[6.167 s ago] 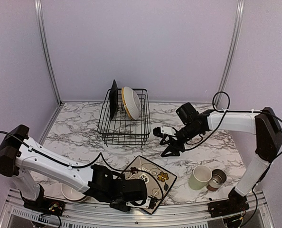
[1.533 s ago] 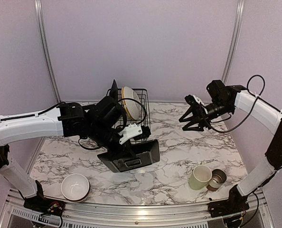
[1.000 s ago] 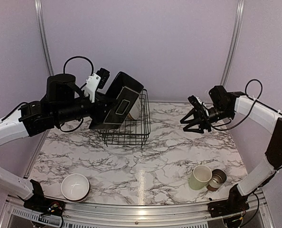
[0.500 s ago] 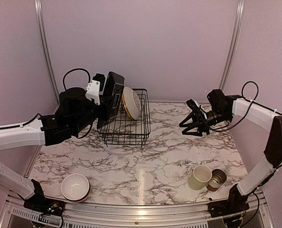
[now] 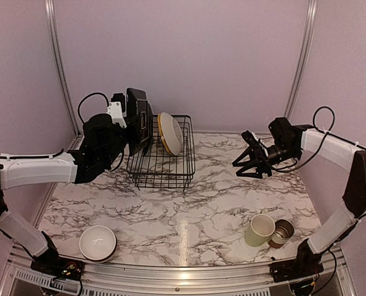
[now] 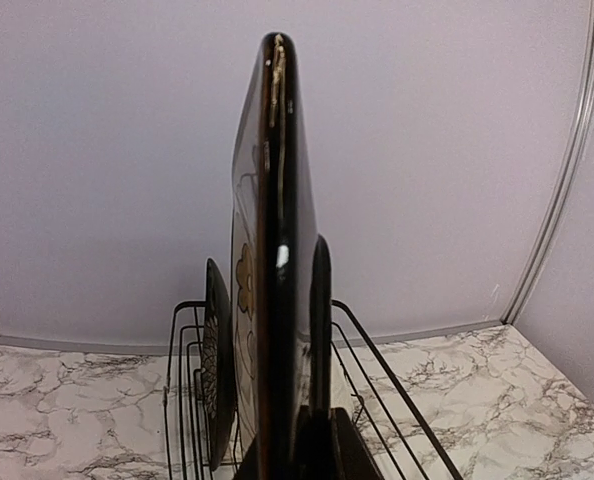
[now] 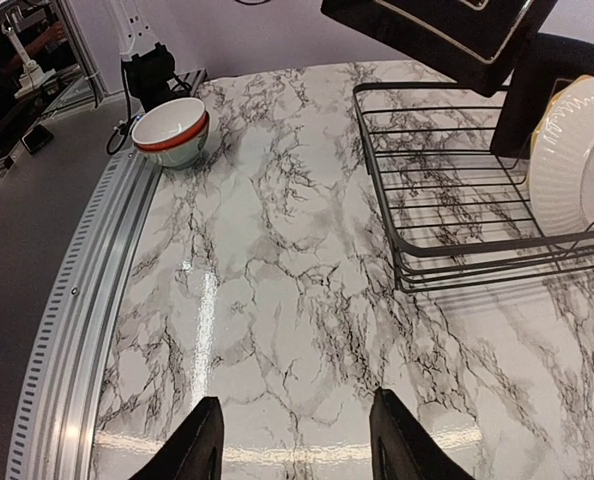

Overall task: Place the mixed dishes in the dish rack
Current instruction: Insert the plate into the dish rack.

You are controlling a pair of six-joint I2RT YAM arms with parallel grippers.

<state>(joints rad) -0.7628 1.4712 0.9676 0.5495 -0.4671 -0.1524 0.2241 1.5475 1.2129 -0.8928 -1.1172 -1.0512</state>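
- left gripper (image 5: 132, 125) closed narrow on the side edge of a black square plate (image 5: 140, 110), which is held on edge over the left end of the dish rack (image 5: 170, 176), not yet down in a slot
- plate is upright and looks lined up with the prongs, judged so it can drop straight between them; which slot, cannot tell
- already in the dish rack: second black plate (image 6: 215, 385) upright at the left, round plate (image 5: 170, 132) leaning right of it
- right gripper (image 5: 249, 161) about half open, nothing in it, hovering well right of the dish rack, probably parked clear to give the left arm room
- on the worktop (image 5: 189, 209): white bowl (image 5: 98, 242) well in front-left of the dish rack, pale green mug (image 5: 260, 230) and small cup (image 5: 283, 231) side by side front-right; all three not yet loaded
- left wrist view has the held plate edge-on, one finger (image 6: 320, 330) on its right face, and the second black plate, which the top view hides behind the held one
- right wrist view adds the round plate's ribbed white back and a red band on the bowl; only the top view shows mug and cup
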